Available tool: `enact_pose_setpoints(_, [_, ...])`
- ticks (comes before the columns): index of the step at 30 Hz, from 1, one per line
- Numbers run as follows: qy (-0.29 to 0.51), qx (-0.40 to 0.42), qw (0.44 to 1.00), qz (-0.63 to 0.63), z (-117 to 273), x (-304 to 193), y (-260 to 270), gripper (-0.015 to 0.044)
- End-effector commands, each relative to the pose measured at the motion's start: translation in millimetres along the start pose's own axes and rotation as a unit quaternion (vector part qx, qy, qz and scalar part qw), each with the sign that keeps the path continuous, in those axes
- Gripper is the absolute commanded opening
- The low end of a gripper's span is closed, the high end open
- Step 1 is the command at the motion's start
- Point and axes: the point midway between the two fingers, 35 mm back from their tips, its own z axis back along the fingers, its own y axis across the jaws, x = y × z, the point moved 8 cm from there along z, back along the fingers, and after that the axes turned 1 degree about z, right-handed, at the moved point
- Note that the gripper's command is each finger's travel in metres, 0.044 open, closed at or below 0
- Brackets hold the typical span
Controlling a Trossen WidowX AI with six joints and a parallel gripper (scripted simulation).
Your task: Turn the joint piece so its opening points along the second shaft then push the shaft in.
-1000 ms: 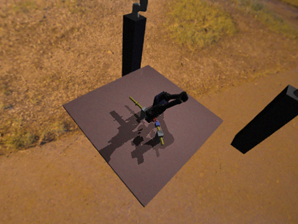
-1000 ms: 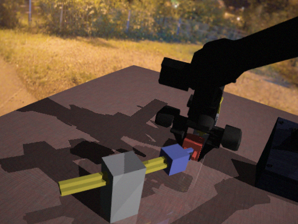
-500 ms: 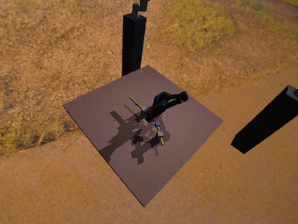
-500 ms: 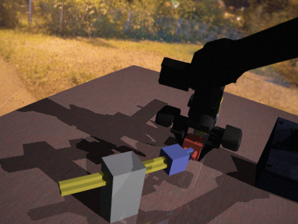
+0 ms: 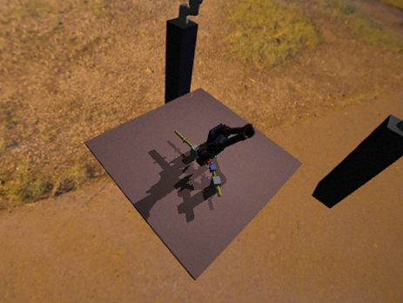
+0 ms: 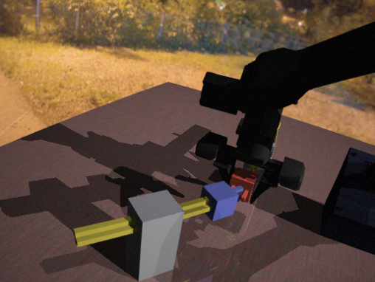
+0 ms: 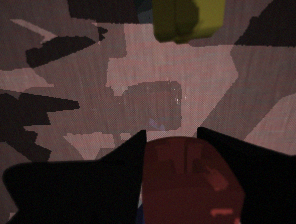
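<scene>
The red joint piece [image 5: 209, 162] [image 6: 243, 181] [image 7: 187, 187] is hinged to the blue part [image 5: 213, 167] [image 6: 223, 203] on the end of the first yellow shaft [image 5: 220, 190] [image 6: 103, 231], which is fixed in a grey block [image 5: 216, 180] [image 6: 159, 236]. The second yellow shaft [image 5: 183, 139] [image 7: 189, 20] runs through the second block [image 5: 194, 150]. Its end is apart from the red piece in the wrist view. My gripper [image 6: 242, 187] [image 7: 171, 133] is open, its fingers on either side of the red piece, with a thin gap at the left finger. The piece's opening is not clearly visible.
The arm [image 5: 231, 137] [image 6: 314, 70] reaches in above the second shaft's side of the board [image 5: 236, 227] [image 6: 122, 107]. A dark box-like base [image 6: 351, 207] stands at the right in the exterior view. Two black posts [image 5: 179, 62] [image 5: 363, 164] stand outside the board.
</scene>
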Motion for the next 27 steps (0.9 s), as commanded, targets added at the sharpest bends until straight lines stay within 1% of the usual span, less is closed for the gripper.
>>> enact_pose_setpoints(1, [0.000, 0.000, 1.000, 0.000, 0, 0, 0, 0.0304])
enact_pose_setpoints(6, [0.000, 0.000, 1.000, 0.000, 0, 0, 0, 0.0436])
enact_pose_setpoints(19, [0.003, -0.001, 1.000, 0.000, 1, 1, 0, 0.0440])
enact_pose_setpoints(24, [0.058, 0.001, 0.998, -0.001, 25, 11, -1, 0.0440])
enact_pose_setpoints(27, [0.060, 0.003, 0.998, -0.001, 26, 12, -1, 0.0440])
